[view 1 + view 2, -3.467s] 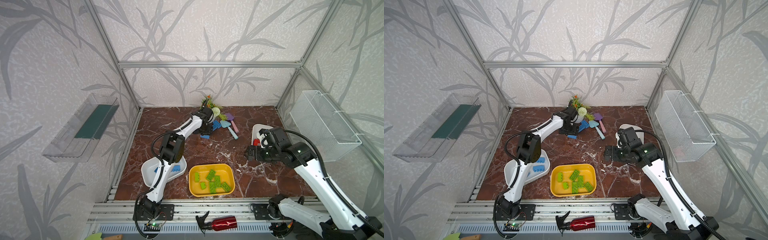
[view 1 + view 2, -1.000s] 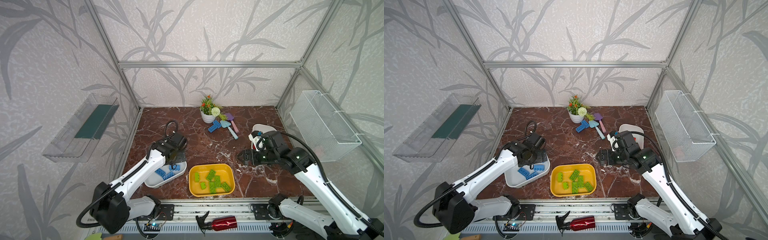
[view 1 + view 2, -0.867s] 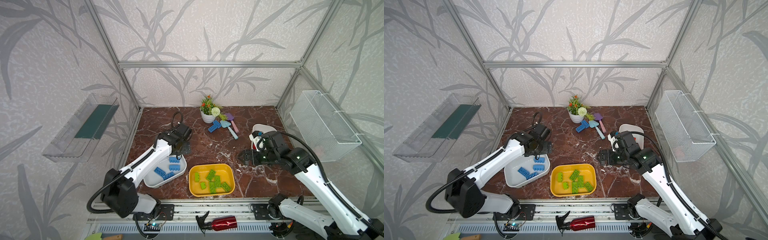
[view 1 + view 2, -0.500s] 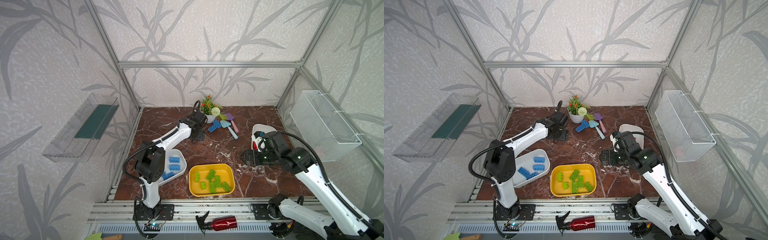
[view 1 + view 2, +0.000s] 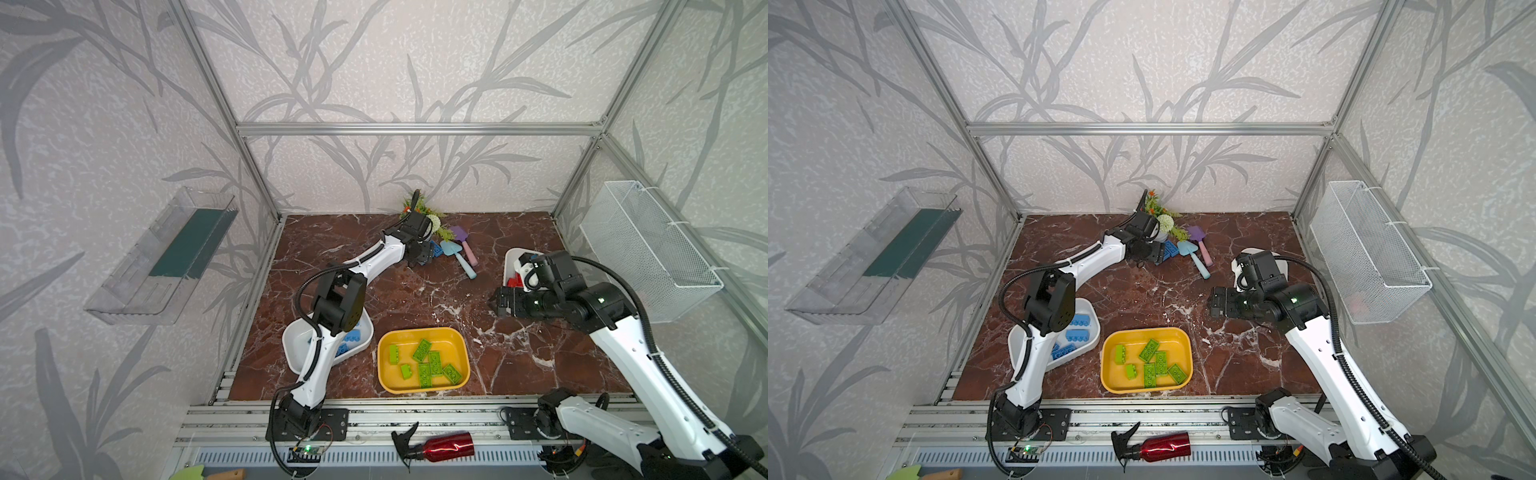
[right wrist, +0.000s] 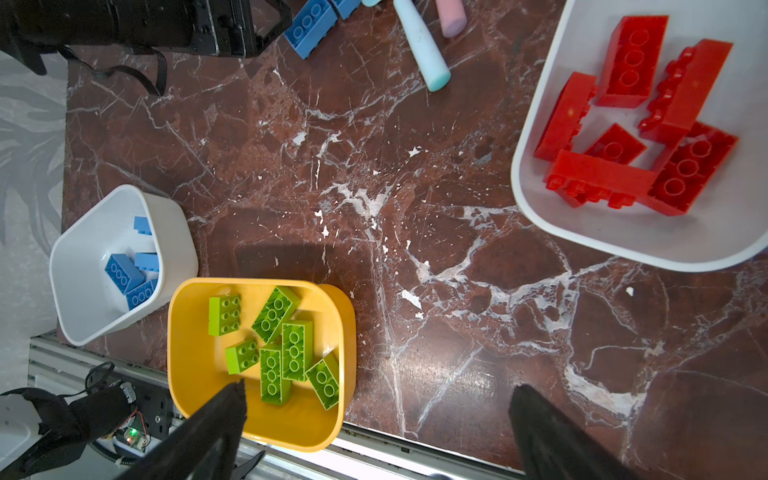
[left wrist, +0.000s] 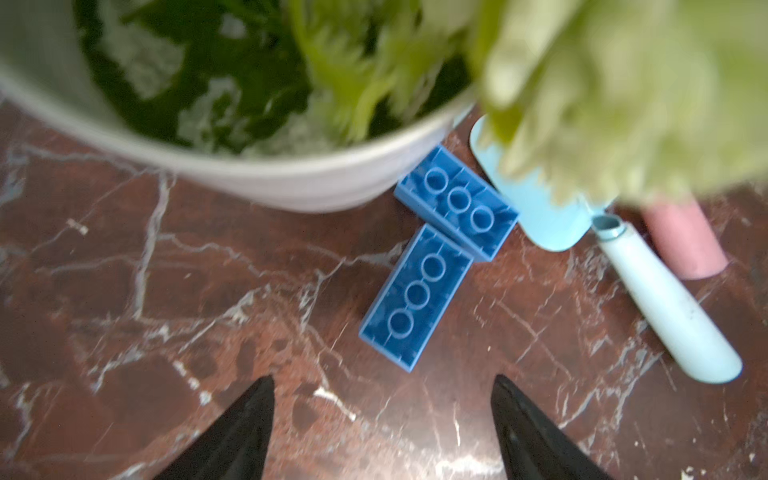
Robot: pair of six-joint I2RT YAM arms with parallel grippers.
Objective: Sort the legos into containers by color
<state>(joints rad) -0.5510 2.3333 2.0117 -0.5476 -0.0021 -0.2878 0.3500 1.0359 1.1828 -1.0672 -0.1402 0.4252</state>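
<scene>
Two blue legos (image 7: 415,297) (image 7: 457,203) lie studs-down on the marble against the white flower pot (image 7: 291,187). My left gripper (image 7: 382,415) stands open just short of them, nothing between its fingers; in both top views it (image 5: 424,253) (image 5: 1156,253) reaches to the far back. The white container (image 6: 83,257) holds blue legos, the yellow container (image 6: 183,332) green ones (image 6: 295,349), and the other white container (image 6: 623,237) red ones (image 6: 631,58). My right gripper (image 6: 376,415) hangs open and empty over bare marble, between the yellow container and the container of red legos (image 5: 500,301).
A teal shovel (image 7: 665,299) and a pink one (image 7: 681,241) lie right beside the blue legos. A wire mesh basket (image 5: 648,245) hangs on the right wall and a clear shelf (image 5: 166,257) on the left wall. A red spray bottle (image 5: 444,442) lies on the front rail.
My left arm has swung from over the container of blue legos to the far back by the flower pot, and its jaws have narrowed a little. The right arm has barely moved.
</scene>
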